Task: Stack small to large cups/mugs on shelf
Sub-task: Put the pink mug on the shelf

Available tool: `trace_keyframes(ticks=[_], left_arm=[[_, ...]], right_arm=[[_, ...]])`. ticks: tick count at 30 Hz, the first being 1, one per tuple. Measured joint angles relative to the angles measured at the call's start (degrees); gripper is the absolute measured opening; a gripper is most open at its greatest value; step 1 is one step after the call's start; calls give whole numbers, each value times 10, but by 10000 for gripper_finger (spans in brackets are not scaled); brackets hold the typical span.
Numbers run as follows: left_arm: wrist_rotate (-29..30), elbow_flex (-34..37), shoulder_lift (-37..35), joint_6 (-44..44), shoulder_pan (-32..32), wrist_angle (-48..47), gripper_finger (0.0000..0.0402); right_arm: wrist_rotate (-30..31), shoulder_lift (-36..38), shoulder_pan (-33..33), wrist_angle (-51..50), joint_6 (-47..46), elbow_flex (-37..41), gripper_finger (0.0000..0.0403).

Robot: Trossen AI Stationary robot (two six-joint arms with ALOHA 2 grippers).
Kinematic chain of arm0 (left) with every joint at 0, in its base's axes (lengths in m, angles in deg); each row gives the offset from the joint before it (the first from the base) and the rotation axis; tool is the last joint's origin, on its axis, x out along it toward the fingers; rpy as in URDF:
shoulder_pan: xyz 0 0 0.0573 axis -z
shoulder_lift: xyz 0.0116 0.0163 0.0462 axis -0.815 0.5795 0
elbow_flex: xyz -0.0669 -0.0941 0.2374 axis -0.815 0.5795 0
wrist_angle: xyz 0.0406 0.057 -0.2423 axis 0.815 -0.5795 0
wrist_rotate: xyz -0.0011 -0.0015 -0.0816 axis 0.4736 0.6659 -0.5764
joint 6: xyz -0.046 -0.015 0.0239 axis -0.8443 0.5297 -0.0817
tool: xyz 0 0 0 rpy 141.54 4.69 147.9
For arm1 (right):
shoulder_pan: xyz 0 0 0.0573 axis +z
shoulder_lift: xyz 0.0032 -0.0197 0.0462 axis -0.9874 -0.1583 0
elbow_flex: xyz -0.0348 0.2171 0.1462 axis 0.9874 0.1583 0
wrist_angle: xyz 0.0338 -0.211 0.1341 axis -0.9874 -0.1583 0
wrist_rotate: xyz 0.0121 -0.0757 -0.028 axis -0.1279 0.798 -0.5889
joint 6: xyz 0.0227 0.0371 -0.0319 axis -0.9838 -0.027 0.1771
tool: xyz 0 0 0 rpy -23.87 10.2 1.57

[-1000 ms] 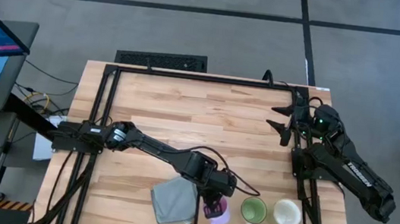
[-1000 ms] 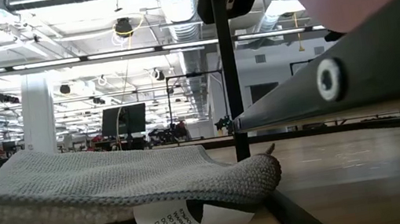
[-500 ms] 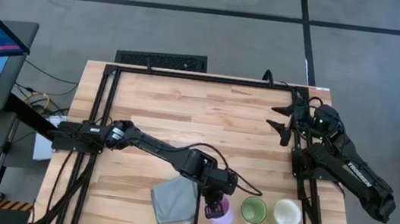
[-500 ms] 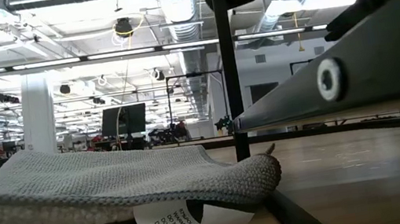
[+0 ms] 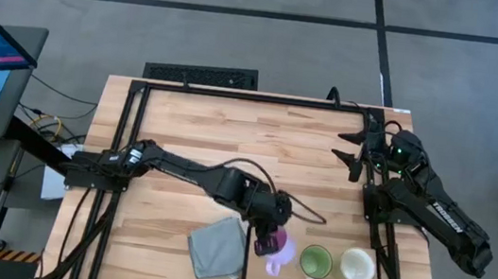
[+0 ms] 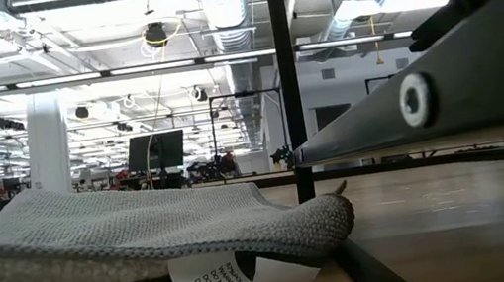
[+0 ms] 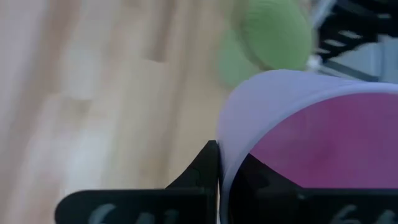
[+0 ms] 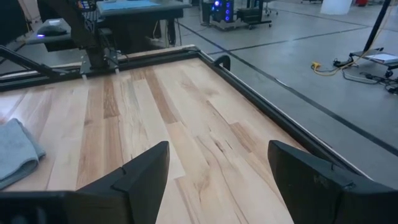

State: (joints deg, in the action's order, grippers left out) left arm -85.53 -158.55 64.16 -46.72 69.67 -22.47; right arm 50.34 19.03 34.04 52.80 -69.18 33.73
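Counter [image 5: 230, 137]: wooden, grey cloth [image 5: 214, 250] at near edge.
Lilac mug [image 5: 279, 248]: tilted, handle toward near edge.
Left pincer [image 5: 264, 246]: clamped on mug rim.
Right pincer [image 5: 354, 149]: spread wide, empty.
Change: mug lifted, shifted toward far edge.

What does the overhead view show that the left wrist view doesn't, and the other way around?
Only the high view shows the cream-white mug, the grey cloth, the whole wooden table and the right gripper waiting open near the far right corner. Only the left wrist view shows the left gripper's fingers pinching the lilac mug's wall, and its pink inside. Both show the lilac mug held by the left gripper, with the green mug close by.
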Motion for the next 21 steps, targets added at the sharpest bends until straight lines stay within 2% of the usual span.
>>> trace_keyframes(ticks=[5,11,21], left_arm=[[27,0,-7,0,-31,-18,0],[0,2,-8,-16,-62,-53,0],[-6,2,-7,-20,-52,-59,0]], right_arm=[[0,0,0,-1,0,0,297],[0,0,0,-1,0,0,297],[0,0,0,-1,0,0,297]])
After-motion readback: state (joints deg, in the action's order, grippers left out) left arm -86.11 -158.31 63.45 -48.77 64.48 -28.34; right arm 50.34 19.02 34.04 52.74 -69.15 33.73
